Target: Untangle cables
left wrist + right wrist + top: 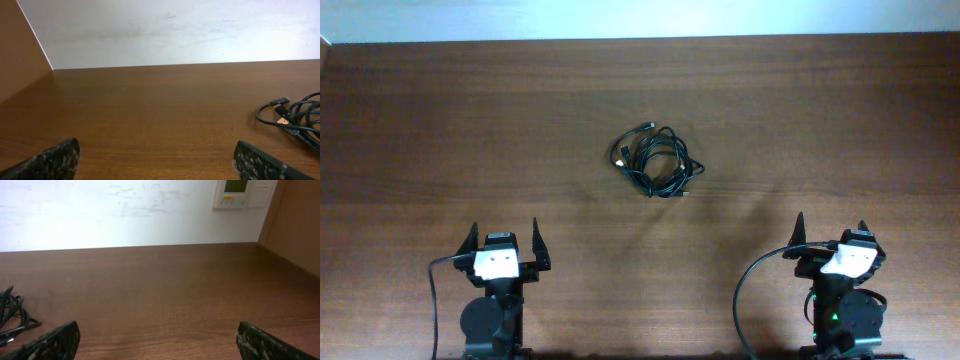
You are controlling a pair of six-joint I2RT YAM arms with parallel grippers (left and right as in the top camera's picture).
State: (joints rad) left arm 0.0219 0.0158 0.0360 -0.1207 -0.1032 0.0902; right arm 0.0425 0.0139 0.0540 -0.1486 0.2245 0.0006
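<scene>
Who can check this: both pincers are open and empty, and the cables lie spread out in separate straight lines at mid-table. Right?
Not quite. The overhead view shows the cables looped together in one tangled bundle at mid-table, not spread in separate lines. The rest holds: the left pincer and right pincer are both open and empty.

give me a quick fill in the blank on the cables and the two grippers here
The left gripper and right gripper both stand ___.
The cables are touched by ___ gripper.
In the left wrist view the cables show at the ___ edge.
In the right wrist view they show at the ___ edge.
Missing words: open; neither; right; left
</scene>
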